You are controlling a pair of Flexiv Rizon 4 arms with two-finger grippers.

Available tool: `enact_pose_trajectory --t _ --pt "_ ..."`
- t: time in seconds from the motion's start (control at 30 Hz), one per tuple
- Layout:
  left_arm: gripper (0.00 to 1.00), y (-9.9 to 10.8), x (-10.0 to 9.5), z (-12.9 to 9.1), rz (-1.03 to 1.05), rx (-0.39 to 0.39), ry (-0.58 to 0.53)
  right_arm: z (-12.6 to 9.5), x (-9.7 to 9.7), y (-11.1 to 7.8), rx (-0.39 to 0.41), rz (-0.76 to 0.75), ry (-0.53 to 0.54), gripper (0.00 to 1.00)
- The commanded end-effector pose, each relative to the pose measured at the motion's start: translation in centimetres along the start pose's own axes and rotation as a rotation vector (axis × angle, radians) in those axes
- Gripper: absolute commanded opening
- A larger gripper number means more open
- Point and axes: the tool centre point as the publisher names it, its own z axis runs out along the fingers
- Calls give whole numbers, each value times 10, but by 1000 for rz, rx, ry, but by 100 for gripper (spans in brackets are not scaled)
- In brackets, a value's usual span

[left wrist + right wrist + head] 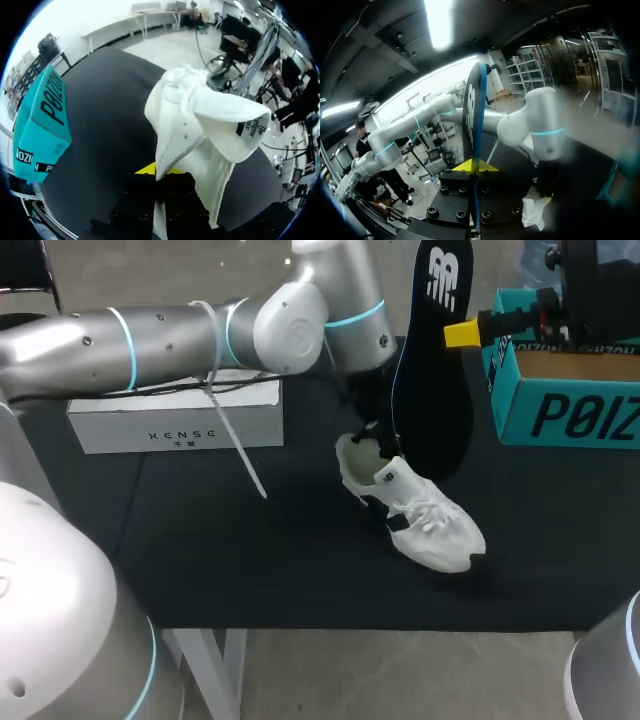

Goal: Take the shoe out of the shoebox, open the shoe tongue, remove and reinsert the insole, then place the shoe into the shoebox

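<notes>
A white shoe (425,515) lies on the black mat, toe toward the front edge. My left gripper (371,447) is shut on the side of its collar. In the left wrist view the shoe (200,120) fills the space ahead of the left gripper (159,172), its tongue folded back. My right gripper (470,332) holds the black insole (432,360) upright above the shoe, its lower end just to the right of the shoe's opening. In the right wrist view the insole (472,110) stands edge-on between the yellow tips of the right gripper (472,167), with the shoe (535,210) below.
The teal shoebox (560,405) stands open at the back right, also seen beside the shoe as the teal shoebox (40,125). A white box (175,422) lies at the back left under my left arm (200,335). The black mat (230,550) spreads in front.
</notes>
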Motion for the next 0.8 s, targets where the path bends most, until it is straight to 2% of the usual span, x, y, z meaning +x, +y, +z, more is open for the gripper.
enact_pose_trajectory --t 0.03,0.23,0.37,0.8 --pt "0 -12 -17 -10 159 -3 190 2 -2 1 4 1 2 0" --pt "0 -25 -28 -13 290 -78 238 2 -2 1 4 1 2 0" --pt "0 -31 -28 -9 369 -123 279 2 -2 1 4 1 2 0" --pt "0 -51 -16 14 542 -154 338 2 -2 1 4 1 2 0"
